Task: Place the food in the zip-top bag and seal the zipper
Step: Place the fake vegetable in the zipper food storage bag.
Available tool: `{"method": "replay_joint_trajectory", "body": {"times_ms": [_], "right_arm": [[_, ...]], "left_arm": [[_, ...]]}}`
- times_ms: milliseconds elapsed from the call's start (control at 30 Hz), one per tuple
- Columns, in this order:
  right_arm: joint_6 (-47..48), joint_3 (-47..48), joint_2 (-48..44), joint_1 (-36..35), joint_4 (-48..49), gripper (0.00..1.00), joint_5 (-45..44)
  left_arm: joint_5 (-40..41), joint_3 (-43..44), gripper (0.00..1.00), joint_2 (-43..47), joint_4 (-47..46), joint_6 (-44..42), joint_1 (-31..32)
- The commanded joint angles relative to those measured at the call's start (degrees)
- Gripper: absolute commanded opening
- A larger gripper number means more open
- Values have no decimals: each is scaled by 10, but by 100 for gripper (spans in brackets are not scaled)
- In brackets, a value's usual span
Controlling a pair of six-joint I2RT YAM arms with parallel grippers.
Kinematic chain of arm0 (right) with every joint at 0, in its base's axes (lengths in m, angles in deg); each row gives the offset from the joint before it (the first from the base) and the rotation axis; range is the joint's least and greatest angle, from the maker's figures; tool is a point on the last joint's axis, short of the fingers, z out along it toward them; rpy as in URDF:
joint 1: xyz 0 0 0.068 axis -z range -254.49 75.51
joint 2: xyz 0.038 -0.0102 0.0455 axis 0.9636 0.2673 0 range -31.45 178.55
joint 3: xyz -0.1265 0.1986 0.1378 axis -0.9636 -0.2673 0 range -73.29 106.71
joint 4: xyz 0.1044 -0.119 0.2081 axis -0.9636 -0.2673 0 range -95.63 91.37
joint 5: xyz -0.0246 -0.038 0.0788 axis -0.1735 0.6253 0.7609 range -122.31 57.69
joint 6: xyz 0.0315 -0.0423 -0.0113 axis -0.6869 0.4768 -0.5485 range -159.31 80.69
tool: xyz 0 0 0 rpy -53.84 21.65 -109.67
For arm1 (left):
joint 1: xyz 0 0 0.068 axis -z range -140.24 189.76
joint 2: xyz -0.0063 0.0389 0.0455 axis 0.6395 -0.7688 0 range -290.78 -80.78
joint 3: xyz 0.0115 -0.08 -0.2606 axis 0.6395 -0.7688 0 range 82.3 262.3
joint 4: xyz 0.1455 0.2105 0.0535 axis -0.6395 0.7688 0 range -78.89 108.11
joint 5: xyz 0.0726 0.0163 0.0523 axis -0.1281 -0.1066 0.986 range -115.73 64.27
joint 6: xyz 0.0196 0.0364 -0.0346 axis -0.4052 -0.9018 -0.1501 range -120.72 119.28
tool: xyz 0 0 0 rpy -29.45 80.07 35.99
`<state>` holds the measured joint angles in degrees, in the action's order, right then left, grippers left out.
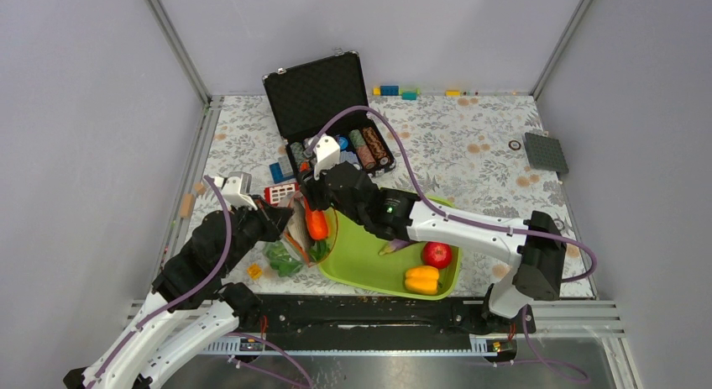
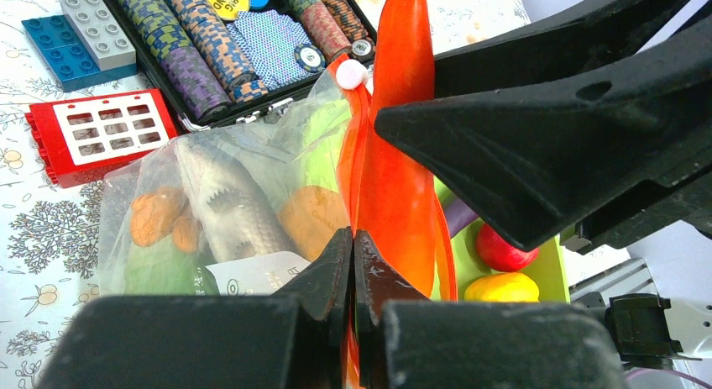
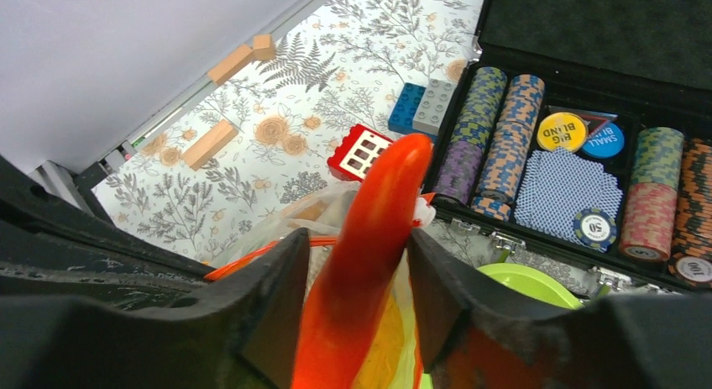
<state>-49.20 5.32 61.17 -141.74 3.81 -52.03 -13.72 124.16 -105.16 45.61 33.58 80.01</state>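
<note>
1. progress looks about midway: the zip-top bag (image 2: 252, 145) lies just left of the lime-green tray (image 1: 361, 267). through its clear wall show the silver fish (image 2: 227, 204), the green lettuce (image 2: 159, 275) and some orange pieces i cannot name for sure.
2. left gripper (image 2: 353, 259) has its fingers pressed together on the bag's mouth edge by the zipper (image 2: 354, 154), holding that edge up.
3. right gripper (image 3: 357, 263) is clamped on the orange carrot (image 3: 378, 196), which stands nearly upright at the bag's mouth. i cannot tell whether its lower end is inside.
4. food left to bag: the red apple (image 1: 437, 254), the yellow-orange peppers (image 1: 422, 280) and the purple eggplant (image 1: 393, 248), all lying on the tray.
5. sealing is not yet done: the zipper is open, and i judge that closing it comes last, once the tray's food is in.
</note>
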Motion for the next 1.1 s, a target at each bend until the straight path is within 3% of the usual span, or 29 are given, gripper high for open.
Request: {"method": "replay_joint_trajectory", "body": {"times_ms": [0,200,367,467,733,1067], "right_arm": [[-11,27,3,-5,-4,44,-35],[-20,39,14,-5,-14,39,-51],[-59,35,2,-5,-15,11,-49],[-101,2,-24,-5,15,0,-25],[-188,-118,-81,-7,197,0,51],[-162,-252,-57,-28,487,0,37]], "left_arm": [[-17,3,0,0,-40,-7,-1],[-22,2,0,1,-41,-9,-1],[-25,2,0,-4,-43,-8,-1],[-26,2,0,-8,-45,-7,-1],[-28,3,0,-15,-44,5,-1],[-36,10,0,-7,-34,39,-1]]}}
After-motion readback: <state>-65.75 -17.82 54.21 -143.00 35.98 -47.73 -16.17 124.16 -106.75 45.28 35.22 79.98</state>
